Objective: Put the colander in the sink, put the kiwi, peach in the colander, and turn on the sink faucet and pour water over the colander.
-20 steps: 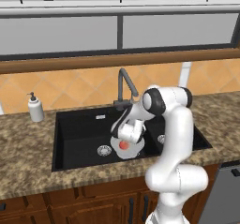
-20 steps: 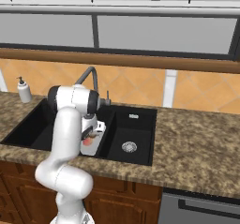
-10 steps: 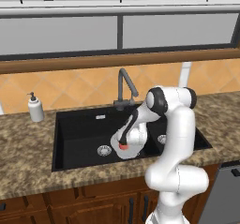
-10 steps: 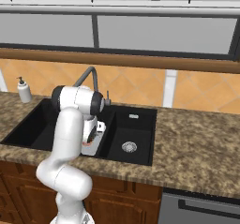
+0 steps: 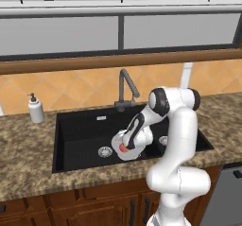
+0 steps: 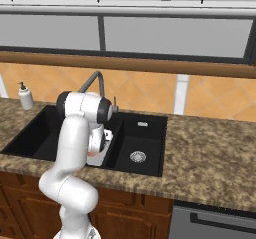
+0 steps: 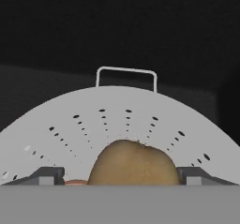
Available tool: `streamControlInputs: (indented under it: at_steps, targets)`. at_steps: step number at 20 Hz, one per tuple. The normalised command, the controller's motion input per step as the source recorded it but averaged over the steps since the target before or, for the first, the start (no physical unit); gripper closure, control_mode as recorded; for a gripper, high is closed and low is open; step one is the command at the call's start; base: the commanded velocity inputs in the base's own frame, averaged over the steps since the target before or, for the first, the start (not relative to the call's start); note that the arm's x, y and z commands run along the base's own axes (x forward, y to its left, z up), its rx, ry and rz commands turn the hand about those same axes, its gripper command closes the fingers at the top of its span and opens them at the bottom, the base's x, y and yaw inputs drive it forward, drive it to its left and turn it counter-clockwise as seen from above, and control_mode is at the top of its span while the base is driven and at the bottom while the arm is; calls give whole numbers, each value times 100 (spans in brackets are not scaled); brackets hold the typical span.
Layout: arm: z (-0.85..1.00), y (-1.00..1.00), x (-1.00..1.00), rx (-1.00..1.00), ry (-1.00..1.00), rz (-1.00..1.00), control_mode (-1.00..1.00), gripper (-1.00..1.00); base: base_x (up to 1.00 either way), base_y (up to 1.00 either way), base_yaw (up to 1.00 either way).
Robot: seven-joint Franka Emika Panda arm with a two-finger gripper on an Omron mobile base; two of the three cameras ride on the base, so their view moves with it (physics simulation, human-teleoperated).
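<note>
Kiwi [image 7: 133,163] between jaws, over colander [image 7: 117,120]; peach [image 5: 122,147] beneath.

Behind my workspace there's a wide window [image 5: 118,29] with dark frames and white blind slats along the top, sitting above a wooden sill ledge [image 5: 118,62] and an orange diamond-tile backsplash [image 5: 85,85] broken by a white vertical strip [image 6: 180,90]. The speckled brown granite counter [image 6: 210,155] runs across both base views, with brown wood cabinets [image 5: 71,206] with dark handles below it and a grey appliance front [image 6: 215,223] at lower right. A white soap pump bottle [image 5: 36,109] stands on the counter against the backsplash at far left; lighting is flat and even.
</note>
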Motion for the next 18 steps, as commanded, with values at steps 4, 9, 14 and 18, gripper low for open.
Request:
streamControlInputs:
  at_steps: [4,9,14,18]
  targets:
    - [3,-1,-5,0,-1,0,-100,-100,0,0,0]
    - [35,-11,-13,0,-6,0,-100,-100,0,0,0]
    - [55,-17,-16,0,-16,-1,-100,-100,0,0,0]
    - [54,-44,-20,2,-18,0,-100,-100,0,0,0]
